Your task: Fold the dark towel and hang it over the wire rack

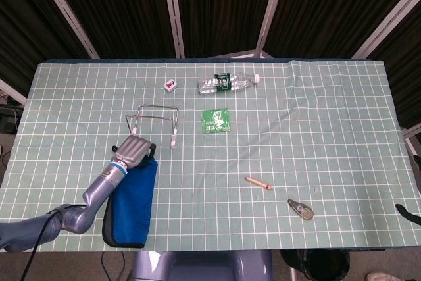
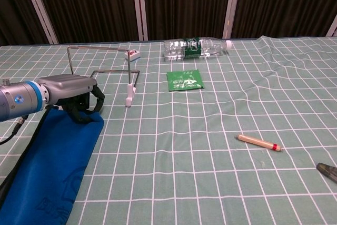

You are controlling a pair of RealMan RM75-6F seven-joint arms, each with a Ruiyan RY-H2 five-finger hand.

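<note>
The dark blue towel lies folded into a long strip at the table's front left. My left hand is over its far end, with its fingers curled down around that edge, which is bunched under them. The wire rack stands upright just beyond the hand, bare, with its white foot to the right of the hand. My right hand shows only its black fingertips, at the right edge of the head view.
Behind the rack lie a small white-and-red block and a clear bottle on its side. A green packet is right of the rack. A wooden pen and a grey dispenser lie front right.
</note>
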